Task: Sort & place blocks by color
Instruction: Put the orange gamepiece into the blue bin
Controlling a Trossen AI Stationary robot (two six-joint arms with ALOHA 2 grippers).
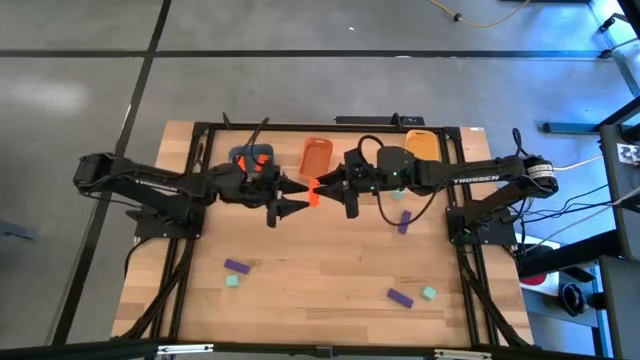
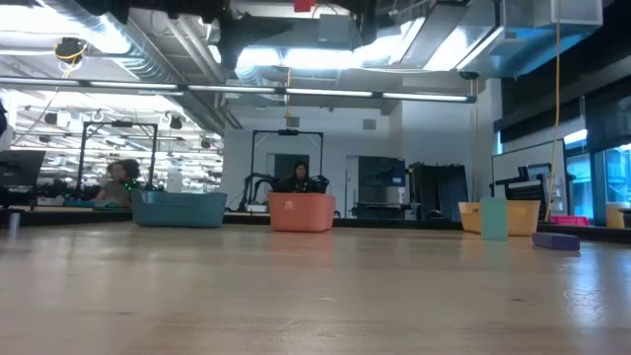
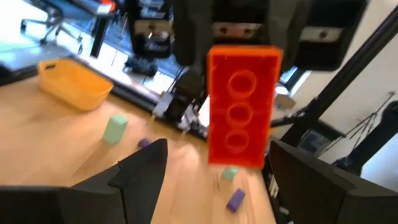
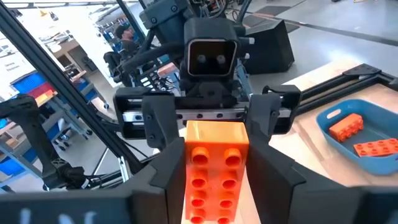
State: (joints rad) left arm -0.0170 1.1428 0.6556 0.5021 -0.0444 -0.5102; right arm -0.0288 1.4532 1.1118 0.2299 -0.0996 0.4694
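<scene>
Pinching one orange-red oblong plastic brick (image 4: 213, 174), its face bearing two rows of round studs, the right gripper (image 1: 322, 186) holds it above mid-table before the spread-fingered left gripper (image 1: 292, 196), just in front of the orange rounded tray (image 1: 317, 154) and blue-grey rounded tray (image 4: 367, 118).

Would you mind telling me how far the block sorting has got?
Two orange bricks already lie in the blue-grey tray. Another orange brick is between the left gripper and right gripper, mid-handover. Purple bricks and mint cubes remain on the table.
</scene>
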